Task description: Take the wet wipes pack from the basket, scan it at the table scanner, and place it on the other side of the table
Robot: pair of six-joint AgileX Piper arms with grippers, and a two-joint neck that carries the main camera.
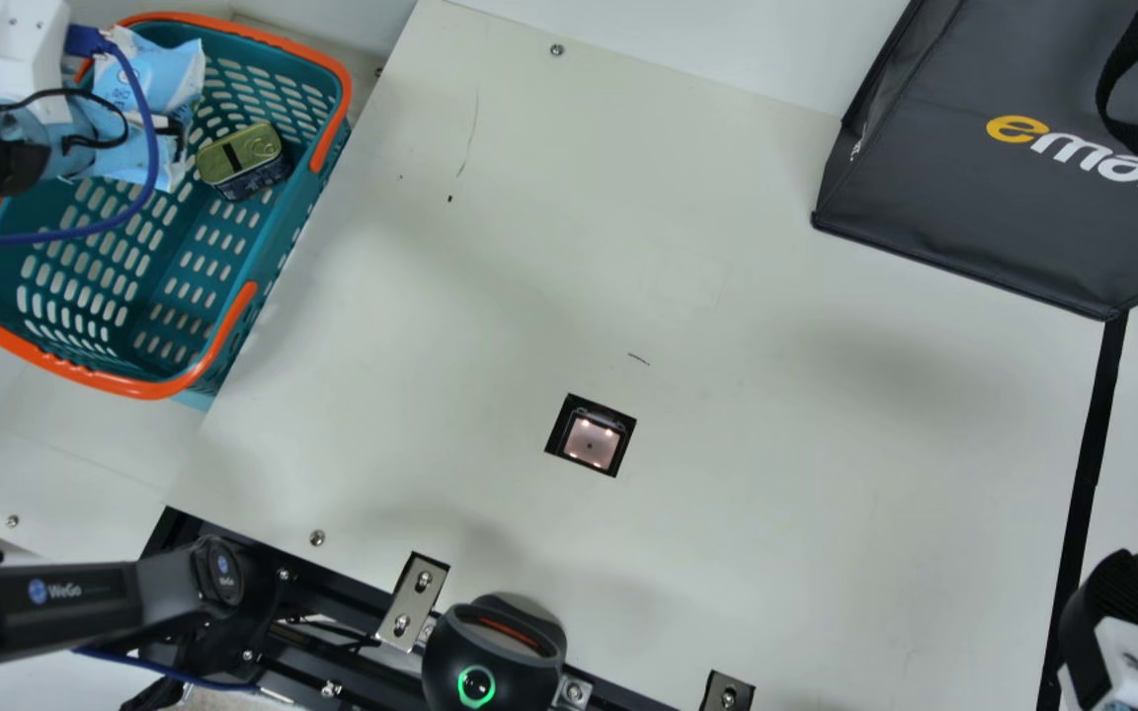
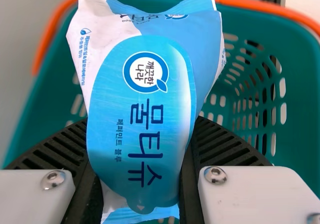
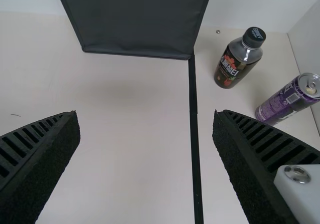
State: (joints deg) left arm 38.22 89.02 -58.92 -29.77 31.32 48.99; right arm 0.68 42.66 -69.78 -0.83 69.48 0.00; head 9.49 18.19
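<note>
Right gripper (image 3: 145,115), at four o'clock from the scanner (image 1: 592,441) in the main view, stands released, fingers apart. At ten o'clock, left gripper (image 2: 142,121) grasps the pack (image 2: 145,98) within the basket's (image 1: 139,387) outline. Step judged as removal; next move calls for lifting clear, then presenting pack to scanner.

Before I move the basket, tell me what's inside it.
A gold-topped tin is in the basket. The wipes pack, held by the left gripper, hides part of the interior; anything beneath it can't be seen.
</note>
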